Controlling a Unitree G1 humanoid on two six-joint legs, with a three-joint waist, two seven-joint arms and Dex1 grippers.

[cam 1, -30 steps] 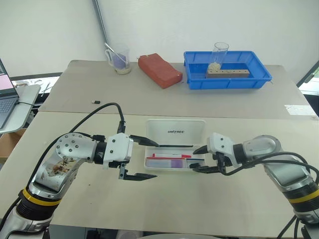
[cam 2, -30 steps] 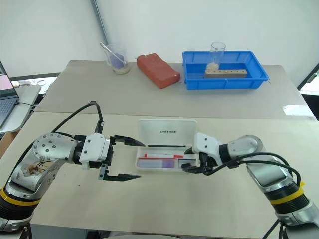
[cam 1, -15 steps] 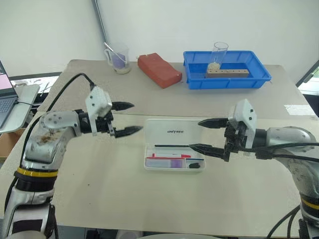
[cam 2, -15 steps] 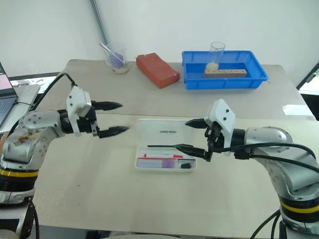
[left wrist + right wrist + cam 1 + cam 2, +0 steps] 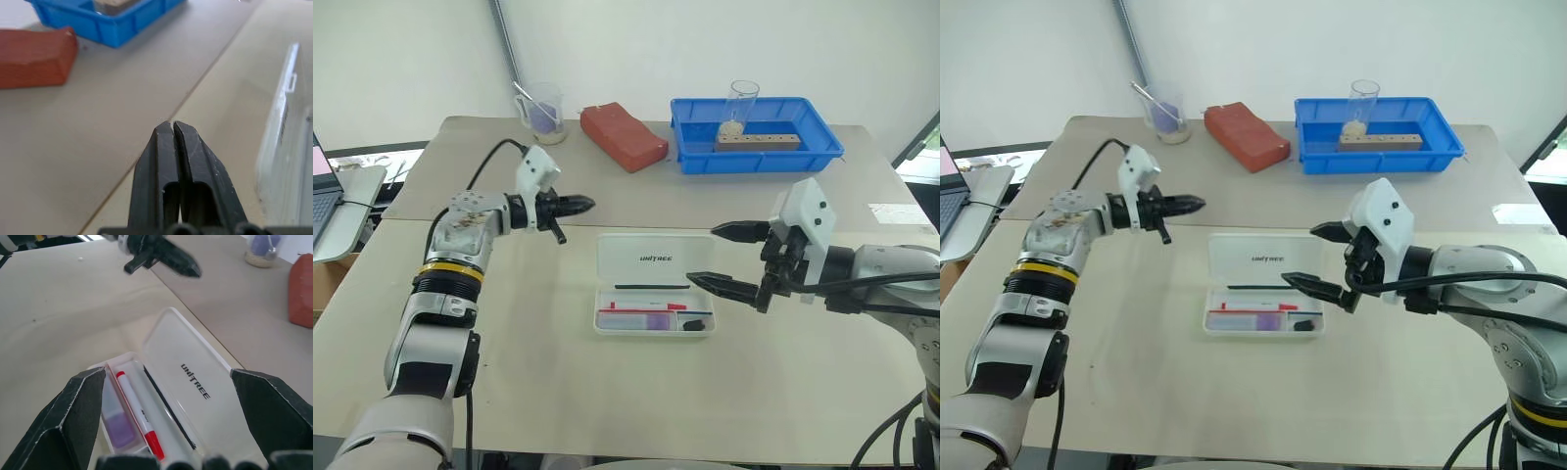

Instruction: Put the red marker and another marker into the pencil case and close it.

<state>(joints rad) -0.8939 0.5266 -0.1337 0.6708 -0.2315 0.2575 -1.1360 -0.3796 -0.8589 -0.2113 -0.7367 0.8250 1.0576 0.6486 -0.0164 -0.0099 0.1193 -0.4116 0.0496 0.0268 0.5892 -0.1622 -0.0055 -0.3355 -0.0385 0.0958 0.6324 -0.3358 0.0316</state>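
The pencil case [image 5: 653, 261] lies open in the middle of the table, its lid flat toward the far side. In its base lie the red marker [image 5: 137, 407] and, beside it, a lavender block [image 5: 120, 425]. My left gripper [image 5: 586, 205] is shut and empty, hovering over the table to the far left of the case and pointing right. My right gripper [image 5: 703, 255] is open and empty, held above the case's right end and pointing left. One finger [image 5: 717, 285] hangs over the base's right edge.
A blue tray [image 5: 822, 157] with a glass and a wooden block stands at the back right. A red brick-shaped block [image 5: 625, 137] and a beaker [image 5: 542, 110] stand at the back. A laptop [image 5: 321, 181] sits off the table's left side.
My left gripper swung from the case's near-left side up toward the far left and shut. My right gripper rose from the case's right end and turned, still open.
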